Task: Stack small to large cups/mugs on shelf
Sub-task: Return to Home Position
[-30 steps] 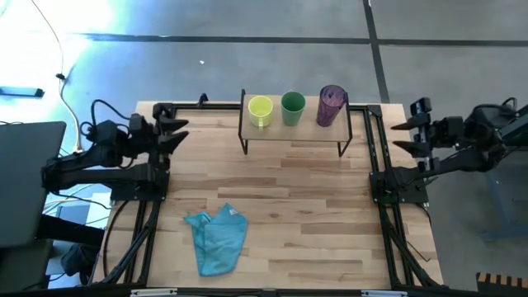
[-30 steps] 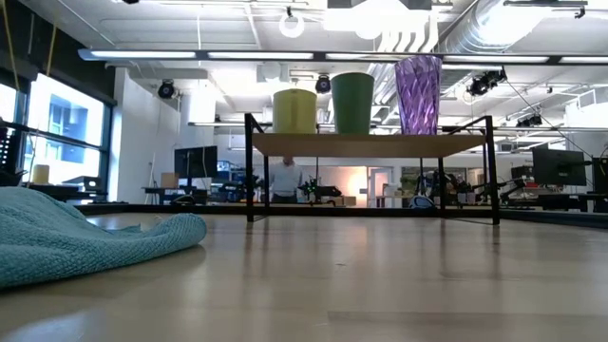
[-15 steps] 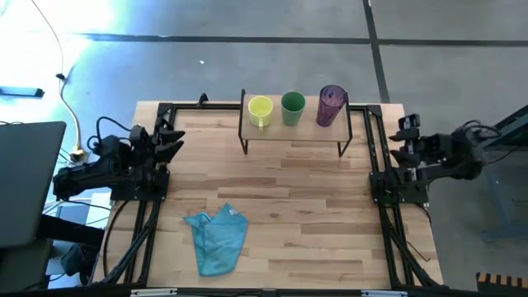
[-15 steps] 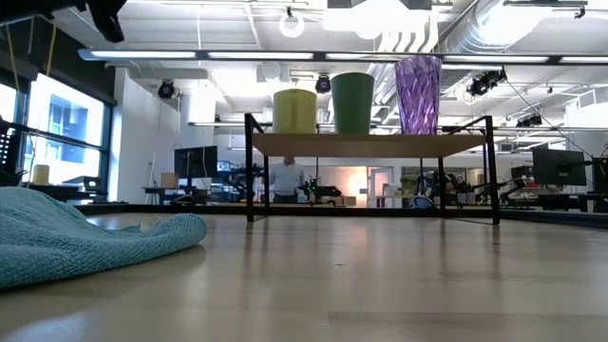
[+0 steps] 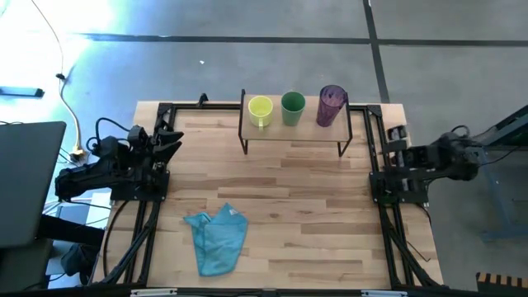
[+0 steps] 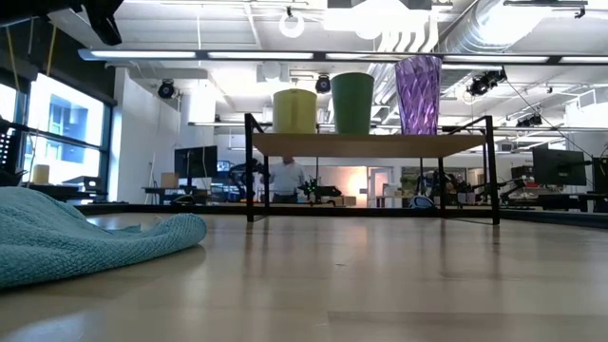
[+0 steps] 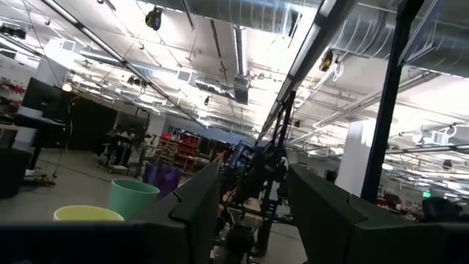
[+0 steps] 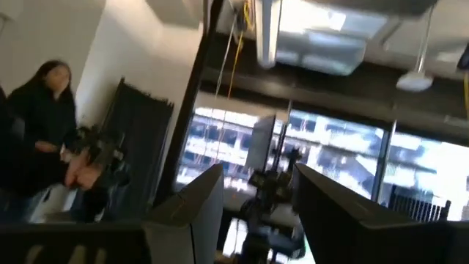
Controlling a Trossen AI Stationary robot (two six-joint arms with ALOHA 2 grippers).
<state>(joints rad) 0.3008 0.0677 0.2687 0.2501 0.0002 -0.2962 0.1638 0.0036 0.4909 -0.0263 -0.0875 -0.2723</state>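
Left hand (image 5: 172, 138), right hand (image 5: 395, 137): released, frame sides. Yellow mug (image 5: 260, 110), green cup (image 5: 292, 106), purple tumbler (image 5: 331, 104) seem light, stiff; pinch rims.

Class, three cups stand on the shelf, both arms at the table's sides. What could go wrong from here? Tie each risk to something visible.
The purple tumbler is tallest and tapers to a narrow base; a knock to the shelf could topple it.
The yellow mug, green cup and tumbler stand close together, so one falling might take a neighbour.
The teal cloth lies on the table nearer the left gripper than the right gripper; a sweep might snag it.
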